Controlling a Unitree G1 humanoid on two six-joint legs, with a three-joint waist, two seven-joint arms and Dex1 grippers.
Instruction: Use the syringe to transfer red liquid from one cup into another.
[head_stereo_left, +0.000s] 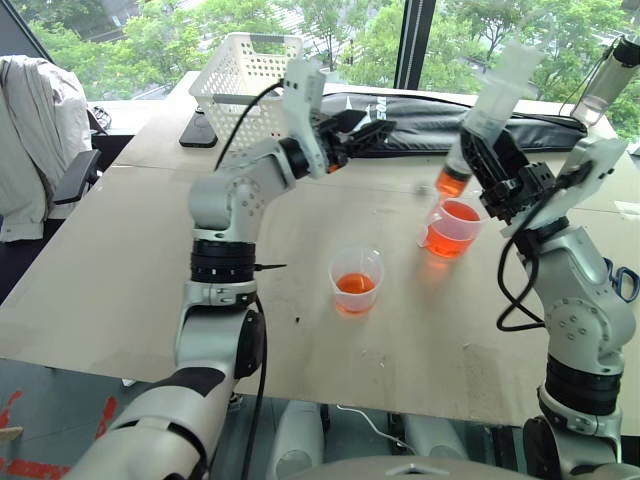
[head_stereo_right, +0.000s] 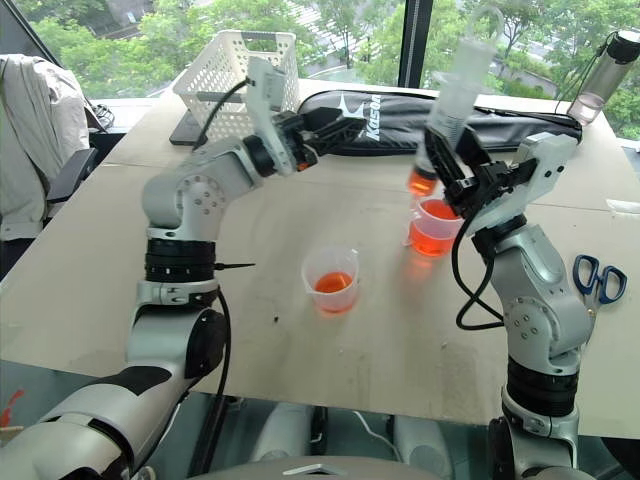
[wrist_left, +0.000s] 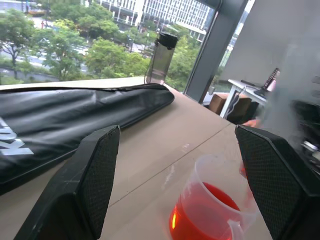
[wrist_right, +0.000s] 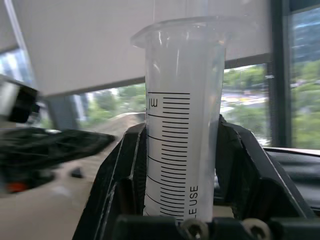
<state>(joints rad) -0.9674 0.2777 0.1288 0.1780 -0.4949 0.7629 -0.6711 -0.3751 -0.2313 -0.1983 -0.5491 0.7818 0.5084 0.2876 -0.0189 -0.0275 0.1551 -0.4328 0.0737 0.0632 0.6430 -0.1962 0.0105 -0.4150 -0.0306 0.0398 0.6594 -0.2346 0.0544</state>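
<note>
Clearly the step in hand was the carry: the right gripper (head_stereo_right: 452, 168) was clamped on the barrel of the syringe (head_stereo_right: 452, 100), which stood tilted with its tip down, just above the handled cup (head_stereo_right: 435, 226) near the far right part of the surface (head_stereo_right: 400, 340). A band of red liquid (head_stereo_right: 421, 184) sat in the lower end of the barrel, so the draw looked done. To do it well, the syringe should be kept tip-down and steady while it travels toward the small cup (head_stereo_right: 331, 280), which stood well apart, nearer the middle of the surface and already holding some red liquid. The tip should come over the small cup's mouth before the plunger is pressed, or drops would land on the bare surface between the cups.

The left gripper (head_stereo_right: 335, 128) hung open and empty above the far part of the surface, near the black bag (head_stereo_right: 520, 125).

The right wrist view gave what the head views could not: the printed graduations on the barrel and both fingers pressed flat against its sides. The left wrist view showed the handled cup's pouring lip and liquid level from the side. The head views alone showed both cups at once and the gap to cross.
</note>
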